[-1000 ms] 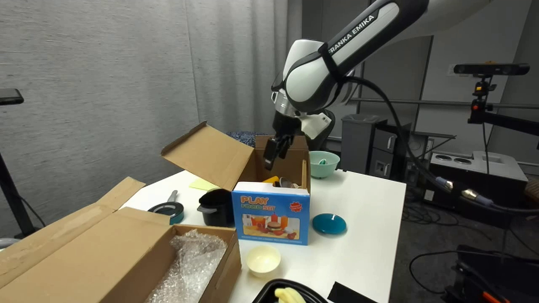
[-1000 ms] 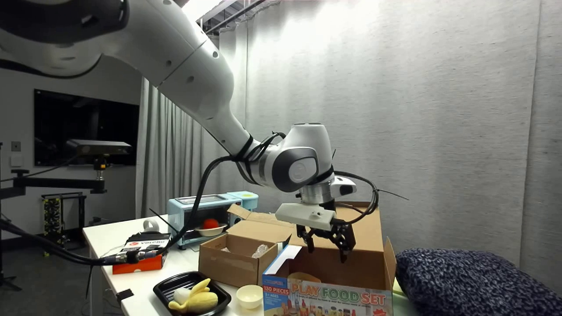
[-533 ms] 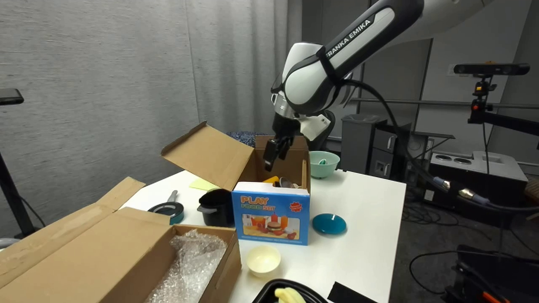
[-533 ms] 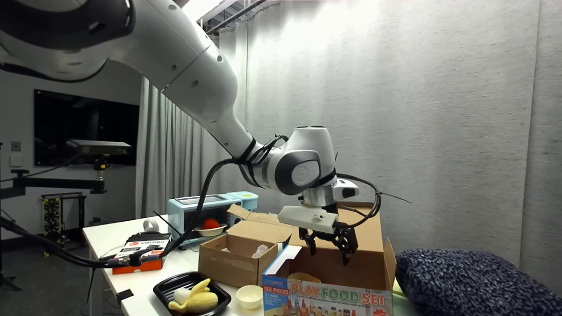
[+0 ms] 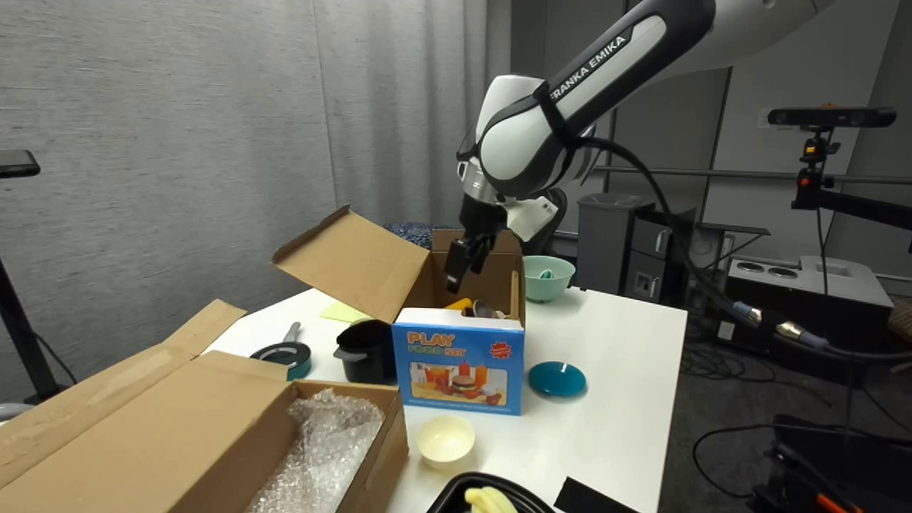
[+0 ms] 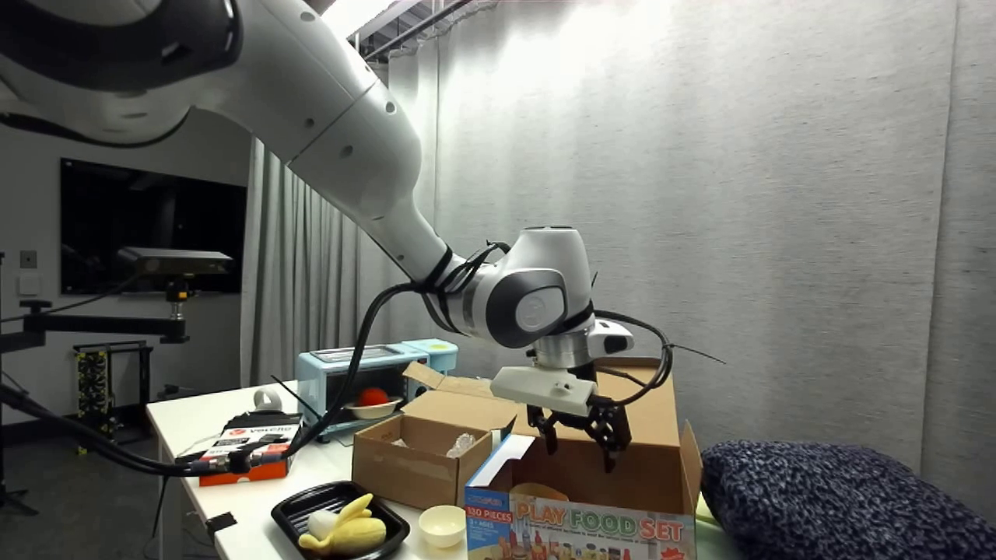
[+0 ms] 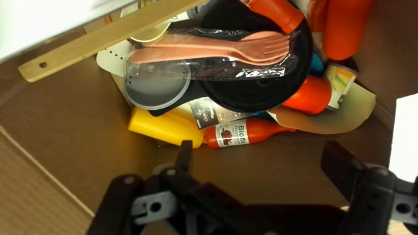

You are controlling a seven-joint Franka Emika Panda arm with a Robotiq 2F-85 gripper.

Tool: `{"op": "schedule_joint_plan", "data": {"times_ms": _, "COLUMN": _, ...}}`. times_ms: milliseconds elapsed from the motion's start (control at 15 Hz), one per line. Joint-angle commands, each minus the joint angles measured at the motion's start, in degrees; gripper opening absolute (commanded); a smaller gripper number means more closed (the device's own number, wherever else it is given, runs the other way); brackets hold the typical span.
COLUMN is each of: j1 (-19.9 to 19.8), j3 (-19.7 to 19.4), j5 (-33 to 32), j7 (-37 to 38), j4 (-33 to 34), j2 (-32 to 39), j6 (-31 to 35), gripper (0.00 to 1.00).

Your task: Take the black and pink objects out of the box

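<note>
Arm [image 5: 591,68], lettered FRANKA EMIKA, sat a touch lower vs. 1 sec earlier, above the open, brown-lined cardbd box [image 5: 459,342] marked PLAY FOOD SET & 130 PIECES. Gripper [image 7: 258,154] stood wide, jaws well apart, at box's mouth. Inside box, per wrist cam, lay a round, smooth blk piece [image 7: 251,94], pink cutlery [image 7: 209,52] in clear crinkly plastic [image 7: 258,73], plus a slim-necked red bottle [image 7: 241,132] lbld Biotta.

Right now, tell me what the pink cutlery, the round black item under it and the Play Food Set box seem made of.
Pink cutlery: probably satin plastic; even color, rounded edges.
Round black item: smooth, low sheen; plastic or coated metal, unclear which.
Play Food Set box: cardboard, matte inside, printed outside; inner walls show bare brown.
</note>
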Motion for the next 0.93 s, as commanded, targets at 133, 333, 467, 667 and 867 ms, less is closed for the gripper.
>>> {"op": "schedule_joint_plan", "data": {"times_ms": 133, "j1": -0.3, "j3": 1.7, "j5": -3.6, "j7": -0.6, "j4": 6.6, "j2": 8.9, "j6": -1.8, "gripper": 1.00}}
{"op": "schedule_joint_plan", "data": {"times_ms": 333, "j1": -0.5, "j3": 2.3, "j5": -5.3, "j7": -0.8, "j4": 10.6, "j2": 14.6, "j6": 0.0, "gripper": 1.00}}
{"op": "schedule_joint_plan", "data": {"times_ms": 467, "j1": -1.3, "j3": 4.0, "j5": -4.6, "j7": -2.1, "j4": 13.9, "j2": 17.9, "j6": -0.1, "gripper": 1.00}}
{"op": "schedule_joint_plan", "data": {"times_ms": 667, "j1": -1.3, "j3": 5.1, "j5": -4.8, "j7": -2.8, "j4": 17.2, "j2": 20.4, "j6": -0.1, "gripper": 0.99}}
{"op": "schedule_joint_plan", "data": {"times_ms": 867, "j1": -1.3, "j3": 5.0, "j5": -5.3, "j7": -3.1, "j4": 19.0, "j2": 21.5, "j6": -0.3, "gripper": 0.71}}
